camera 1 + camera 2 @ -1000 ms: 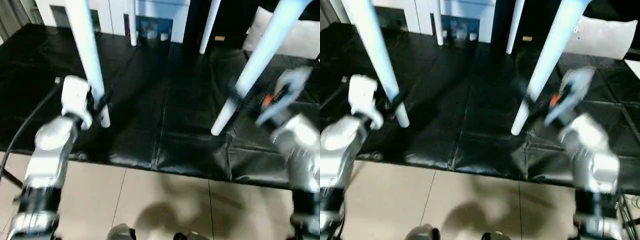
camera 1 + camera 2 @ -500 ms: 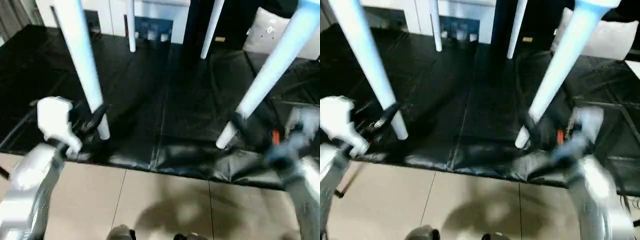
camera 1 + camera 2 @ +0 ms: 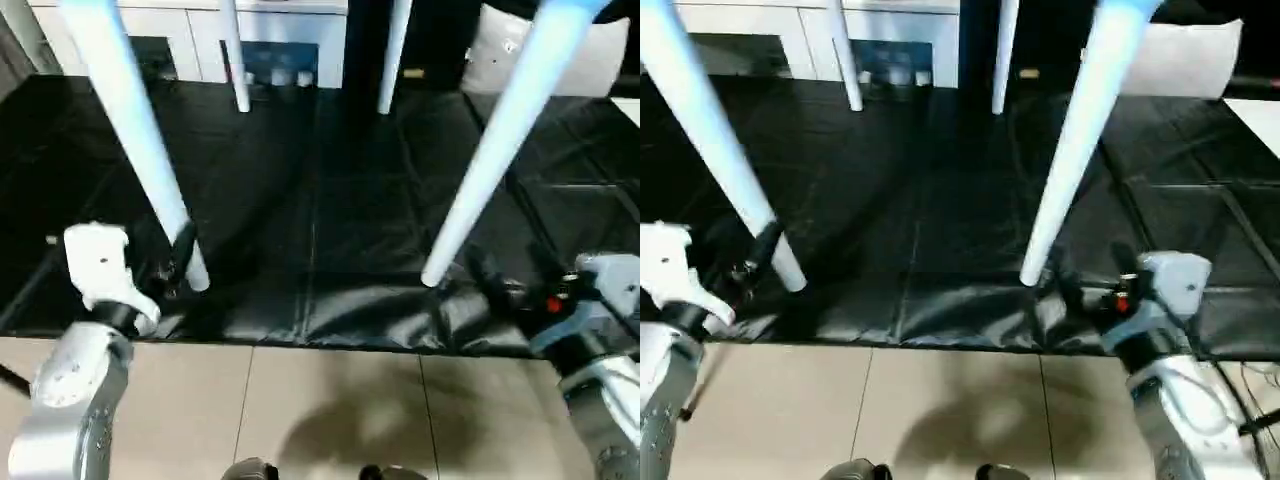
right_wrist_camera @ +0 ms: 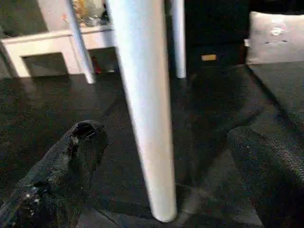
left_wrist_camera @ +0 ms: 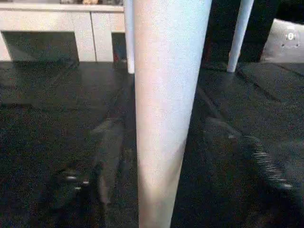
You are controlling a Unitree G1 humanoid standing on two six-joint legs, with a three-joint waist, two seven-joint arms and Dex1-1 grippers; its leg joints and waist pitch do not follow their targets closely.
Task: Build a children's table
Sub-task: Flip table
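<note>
The little white table is standing on four legs on the black mat [image 3: 330, 210]. The left gripper [image 3: 180, 262] is sitting beside the leg at 9 o'clock [image 3: 135, 130]; the right gripper [image 3: 490, 280] has backed off the leg at 3 o'clock [image 3: 500, 140]. Both are open. White cupboards [image 3: 180, 40] are standing at 12 o'clock.
</note>
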